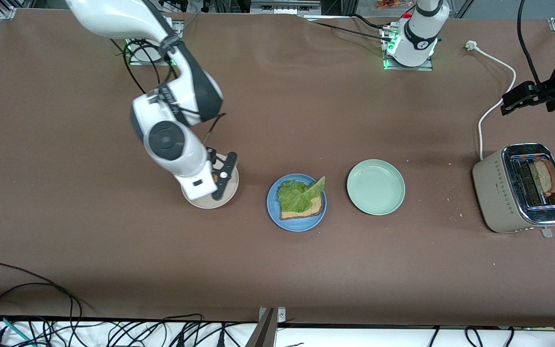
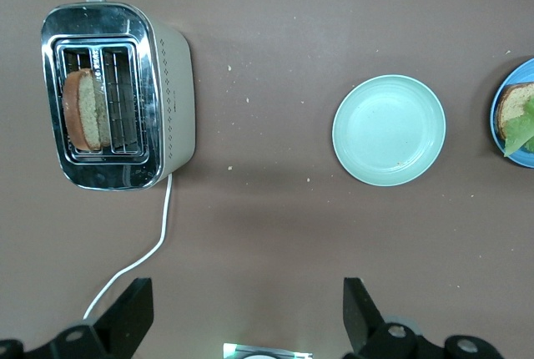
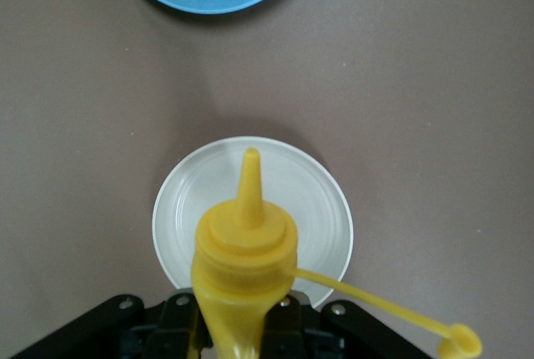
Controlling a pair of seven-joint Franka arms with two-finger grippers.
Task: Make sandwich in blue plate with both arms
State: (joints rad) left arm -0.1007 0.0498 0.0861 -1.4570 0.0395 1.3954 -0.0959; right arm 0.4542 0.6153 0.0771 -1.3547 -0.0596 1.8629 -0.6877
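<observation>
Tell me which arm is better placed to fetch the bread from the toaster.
Left. Its open left gripper hangs near the toaster holding the bread slice. The right gripper is shut on the yellow squeeze bottle over the beige plate.

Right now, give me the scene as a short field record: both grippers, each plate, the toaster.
right gripper: shut on yellow squeeze bottle, over beige plate
left gripper: open, holding nothing, waiting above the table near the toaster
blue plate: one bread slice with lettuce on top, no top slice
green plate: nothing on it
toaster: second bread slice in one slot
</observation>
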